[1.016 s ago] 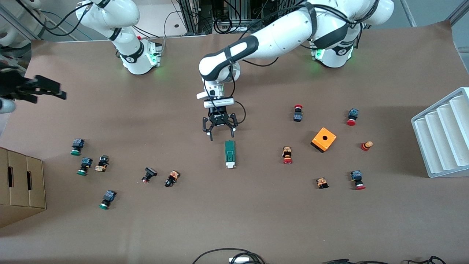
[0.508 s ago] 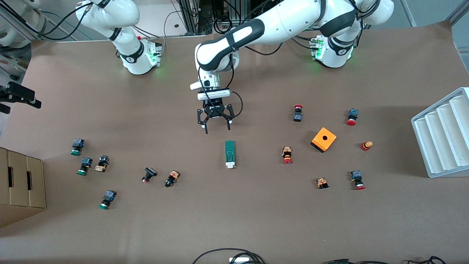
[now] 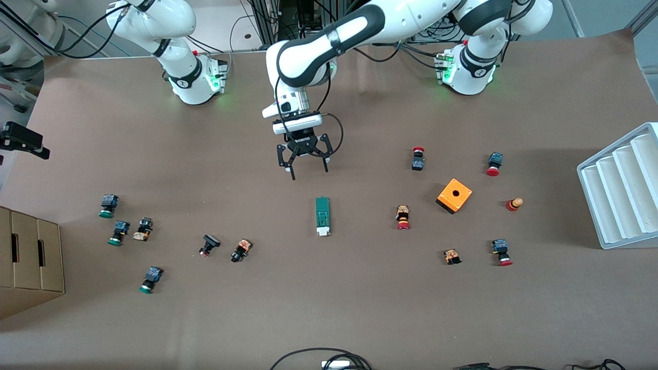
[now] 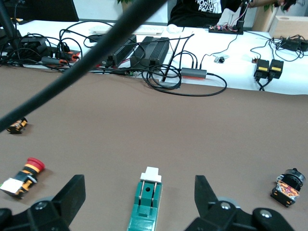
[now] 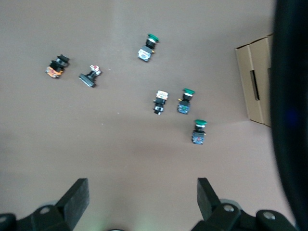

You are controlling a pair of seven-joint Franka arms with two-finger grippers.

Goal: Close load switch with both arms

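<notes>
The load switch (image 3: pixel 322 216) is a narrow green block lying flat mid-table, its white sliding piece (image 4: pixel 151 174) at the end nearer the front camera. The left arm reaches in from its base, and my left gripper (image 3: pixel 310 173) hangs open over bare table just on the robots' side of the switch. In the left wrist view the load switch (image 4: pixel 147 202) lies between the spread fingers of the left gripper (image 4: pixel 139 185), untouched. My right gripper (image 5: pixel 142 185) is open and holds nothing, high over the right arm's end of the table; in the front view only a black piece of it (image 3: pixel 23 140) shows.
Small push buttons lie scattered toward both ends of the table, with green-capped ones (image 5: pixel 185 101) under the right gripper. An orange box (image 3: pixel 454 195) sits toward the left arm's end, a white ribbed tray (image 3: pixel 622 190) at that edge. A cardboard box (image 3: pixel 31 257) stands at the other end.
The left gripper has risen higher above the table, still open. The right gripper has slid outward at the table's end. The switch has not moved.
</notes>
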